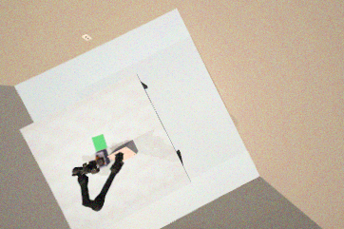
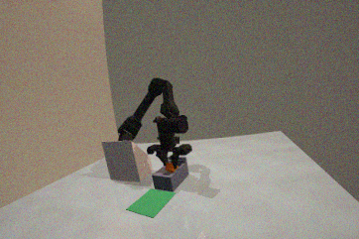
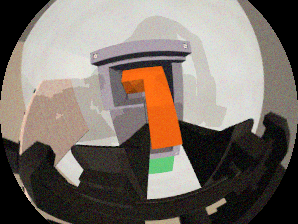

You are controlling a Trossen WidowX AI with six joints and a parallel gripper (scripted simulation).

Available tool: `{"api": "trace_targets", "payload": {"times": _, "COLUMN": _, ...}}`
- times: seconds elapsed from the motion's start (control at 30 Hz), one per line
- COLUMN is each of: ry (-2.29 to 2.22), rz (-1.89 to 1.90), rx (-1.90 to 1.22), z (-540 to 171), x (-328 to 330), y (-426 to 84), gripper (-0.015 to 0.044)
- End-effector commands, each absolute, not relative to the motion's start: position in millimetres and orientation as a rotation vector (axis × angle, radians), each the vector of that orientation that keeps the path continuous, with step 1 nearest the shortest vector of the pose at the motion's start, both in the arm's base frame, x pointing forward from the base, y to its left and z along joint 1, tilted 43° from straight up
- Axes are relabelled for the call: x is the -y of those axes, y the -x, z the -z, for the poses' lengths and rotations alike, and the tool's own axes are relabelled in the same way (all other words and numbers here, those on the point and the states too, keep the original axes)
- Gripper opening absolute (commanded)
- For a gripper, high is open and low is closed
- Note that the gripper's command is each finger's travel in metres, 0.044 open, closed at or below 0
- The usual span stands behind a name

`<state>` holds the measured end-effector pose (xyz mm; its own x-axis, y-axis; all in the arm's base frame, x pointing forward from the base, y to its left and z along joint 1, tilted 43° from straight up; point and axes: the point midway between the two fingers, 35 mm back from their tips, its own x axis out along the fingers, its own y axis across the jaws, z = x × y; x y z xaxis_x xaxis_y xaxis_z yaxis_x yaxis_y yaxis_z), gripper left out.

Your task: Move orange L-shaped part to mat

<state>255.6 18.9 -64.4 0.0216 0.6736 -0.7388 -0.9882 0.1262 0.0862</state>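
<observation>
The orange L-shaped part is tipped in the pocket of the grey tray. Its L-shaped end is down in the pocket at the far side in the wrist view, and its straight end is raised toward the fingers. My gripper points down over the tray, with one finger against each side of the raised end; it is shut on the part. The fingertips' lower edges are hard to see. The green mat lies flat beside the tray with nothing on it.
A block with a grey face and pinkish sides stands close beside the tray, near the arm's base. The tray's raised walls surround the part. The arm's shadow falls on the table beyond the tray.
</observation>
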Motion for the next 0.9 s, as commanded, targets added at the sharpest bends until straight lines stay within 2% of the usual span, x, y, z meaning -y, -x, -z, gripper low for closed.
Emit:
{"api": "trace_targets", "payload": {"times": 0.0, "ry": 0.537, "rz": -1.388, "rx": -0.743, "z": 64, "x": -19, "y": -256, "gripper": 0.0115}}
{"api": "trace_targets", "payload": {"times": 0.17, "ry": 0.537, "rz": -1.388, "rx": -0.743, "z": 64, "x": -19, "y": -256, "gripper": 0.0082}}
{"api": "trace_targets", "payload": {"times": 0.27, "ry": 0.537, "rz": -1.388, "rx": -0.743, "z": 64, "x": -19, "y": -256, "gripper": 0.0003}}
{"api": "trace_targets", "payload": {"times": 0.87, "ry": 0.532, "rz": -1.388, "rx": -0.743, "z": 51, "x": -7, "y": -255, "gripper": 0.0000}}
